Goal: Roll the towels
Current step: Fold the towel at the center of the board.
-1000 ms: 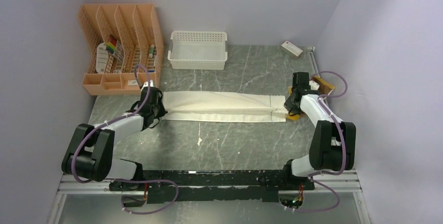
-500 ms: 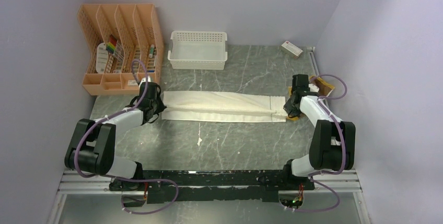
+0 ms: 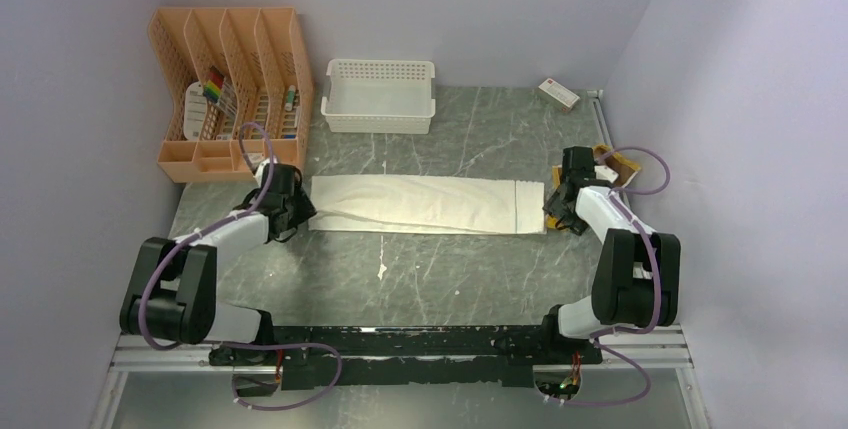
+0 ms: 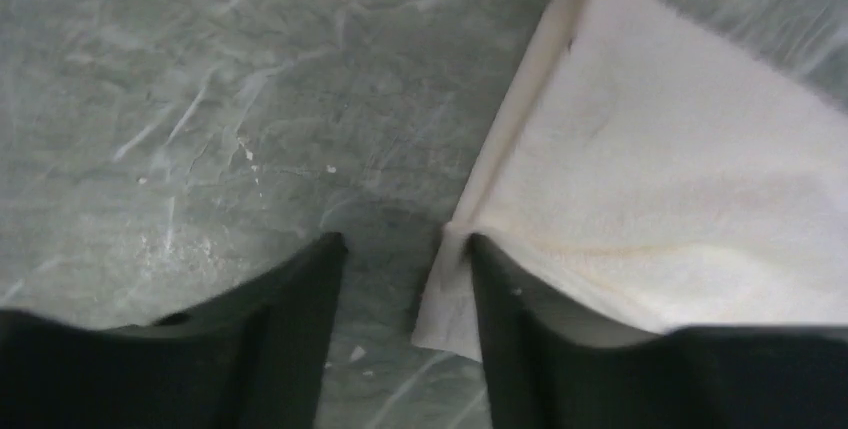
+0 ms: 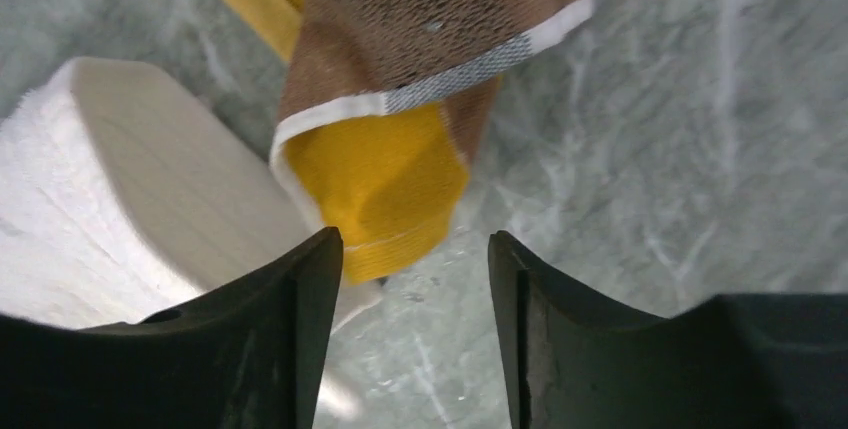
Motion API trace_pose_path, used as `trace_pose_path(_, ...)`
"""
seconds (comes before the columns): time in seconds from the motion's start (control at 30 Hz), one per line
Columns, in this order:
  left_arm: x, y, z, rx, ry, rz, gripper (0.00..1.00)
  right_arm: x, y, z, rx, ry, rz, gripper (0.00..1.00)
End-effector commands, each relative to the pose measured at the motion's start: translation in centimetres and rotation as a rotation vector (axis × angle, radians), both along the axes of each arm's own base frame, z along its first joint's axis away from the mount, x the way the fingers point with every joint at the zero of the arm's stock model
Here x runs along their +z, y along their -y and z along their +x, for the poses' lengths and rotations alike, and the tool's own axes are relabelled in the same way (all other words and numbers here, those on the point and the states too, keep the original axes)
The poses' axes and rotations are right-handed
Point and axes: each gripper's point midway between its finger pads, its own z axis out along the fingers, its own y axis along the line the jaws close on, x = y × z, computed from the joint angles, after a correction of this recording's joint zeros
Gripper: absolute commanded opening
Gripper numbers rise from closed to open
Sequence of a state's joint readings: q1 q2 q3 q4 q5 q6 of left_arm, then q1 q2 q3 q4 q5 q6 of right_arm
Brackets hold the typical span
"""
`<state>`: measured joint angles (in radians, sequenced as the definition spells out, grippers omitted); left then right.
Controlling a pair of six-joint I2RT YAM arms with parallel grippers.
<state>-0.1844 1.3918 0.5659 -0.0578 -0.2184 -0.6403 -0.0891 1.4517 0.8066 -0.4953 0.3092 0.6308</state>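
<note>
The white towel [image 3: 430,204] lies flat in a long strip across the table, its thin dark stripe [image 3: 520,206] near the right end. My left gripper [image 3: 300,211] sits at its left end, open; in the left wrist view the towel's corner [image 4: 450,299] rests against the inner side of the right finger, with the left gripper [image 4: 402,241] low over the table. My right gripper [image 3: 555,211] is open at the right end. In the right wrist view the mustard-yellow towel [image 5: 375,179] with brown patches overlaps the white towel [image 5: 130,179], just ahead of the right gripper [image 5: 413,237].
A white lattice basket [image 3: 380,94] stands at the back centre. An orange file organiser [image 3: 228,89] fills the back left corner. A small box [image 3: 558,94] lies at the back right, near the wall.
Both grippers have gone from shut to open and let go of the white towel's ends. The raised ridge along the towel has dropped and the cloth now lies flat.
</note>
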Motion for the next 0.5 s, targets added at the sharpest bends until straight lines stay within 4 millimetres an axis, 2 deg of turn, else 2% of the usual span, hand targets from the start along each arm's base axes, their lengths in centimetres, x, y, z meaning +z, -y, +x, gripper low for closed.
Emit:
trace_pose_path(0.0, 1.8, -1.6, -0.6, 0.076, 0.008, 0.024, 0.85, 1.4, 2.3, -0.5, -0.058, 0.009, -0.113, 0.59)
trace_pose_path(0.03, 2.6, -1.5, -0.5, 0.080, 0.022, 0.018, 0.92, 2.1, 2.6, -0.3, -0.065, 0.028, -0.127, 0.60)
trace_pose_path(0.07, 3.7, -1.4, -0.2, 0.078, 0.043, 0.012, 0.94, 3.0, 2.7, 0.0, -0.068, 0.053, -0.137, 0.61)
trace_pose_path(0.1, 4.8, -1.1, 0.1, 0.065, 0.067, 0.009, 1.00, 4.0, 2.7, 0.4, -0.066, 0.086, -0.146, 0.61)
trace_pose_path(0.17, 7.6, -0.3, 0.8, 0.030, 0.130, 0.013, 0.99, 6.3, 1.8, 1.4, -0.036, 0.167, -0.170, 0.61)
trace_pose_path(0.23, 10.2, 1.5, 1.2, -0.036, 0.189, 0.029, 0.99, 9.1, 0.3, 2.3, 0.004, 0.263, -0.211, 0.61)
trace_pose_path(0.3, 11.7, 3.7, 1.4, -0.114, 0.222, 0.047, 0.99, 11.1, -2.2, 3.2, 0.075, 0.339, -0.229, 0.61)
trace_pose_path(0.37, 12.3, 5.4, 1.3, -0.165, 0.226, 0.067, 0.99, 12.0, -5.8, 4.4, 0.194, 0.401, -0.203, 0.61)
trace_pose_path(0.47, 11.7, 7.2, 1.9, -0.232, 0.213, 0.050, 0.99, 10.7, -11.2, 5.8, 0.396, 0.413, -0.074, 0.60)
